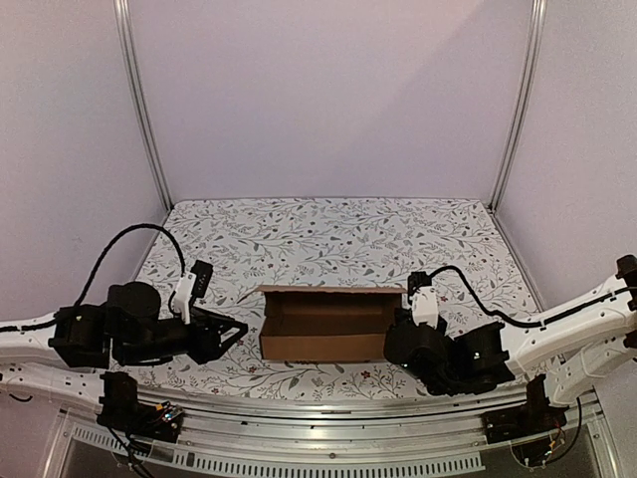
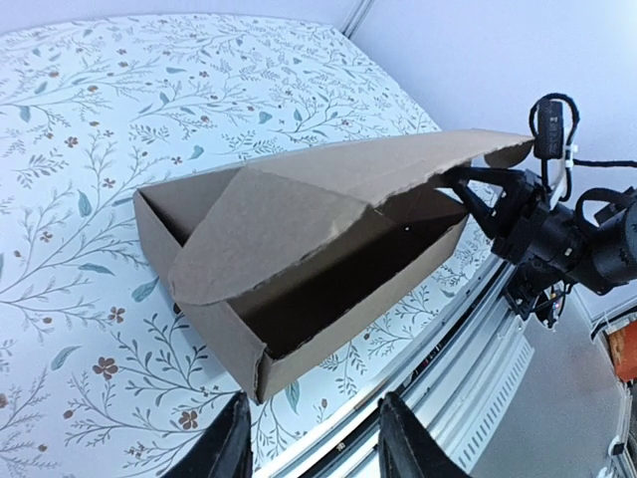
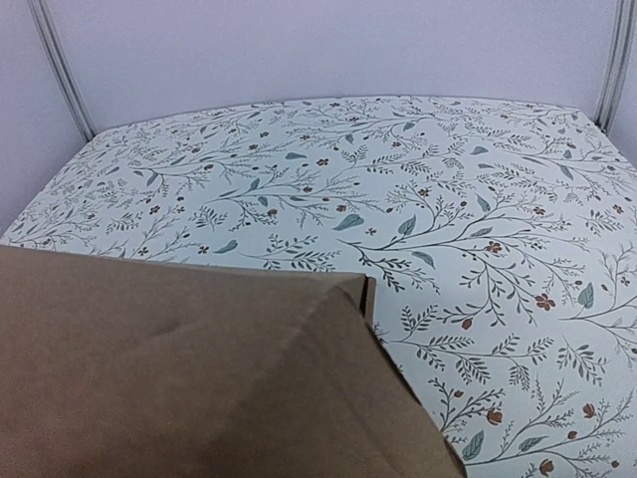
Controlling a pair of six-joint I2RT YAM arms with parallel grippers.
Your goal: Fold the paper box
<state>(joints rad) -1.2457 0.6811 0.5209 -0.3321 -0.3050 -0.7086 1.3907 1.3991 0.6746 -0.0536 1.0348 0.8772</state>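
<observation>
The surface (image 1: pixel 328 224) I work on is pale and printed all over with leafy sprigs. Plain pale walls (image 1: pixel 328 90) close it in on the left, back and right. One metal post (image 1: pixel 139 100) stands at the back-left corner and a second post (image 1: pixel 518 100) at the back-right. A metal rail (image 1: pixel 328 438) runs along the near edge where my arms are bolted.

On the left, my left claw (image 1: pixel 237 332) is held high over the surface and points at the left end of the paper box (image 1: pixel 323 329). Its fingers (image 2: pixel 231 443) are spread with nothing between them, just short of the cardboard's near corner.

The paper box sits in the middle of the near half, long side across, close to the rail. It stands as an open tray with its walls upright. The lid (image 2: pixel 398 164) is raised from the far long wall and leans over the hollow. A rounded side flap (image 2: pixel 259 234) sticks out past the box at the left end.

On the right, my right claw (image 1: pixel 396 337) is up against the box's right end, under the tip of the lid. I cannot tell whether it pinches the cardboard or only touches it. My right wrist camera shows only brown board low and left, and none of my fingers.

Behind the box, the surface runs open to the back wall. My arms fill the strips on either side of the box, and only a narrow strip separates its near wall from the rail.
</observation>
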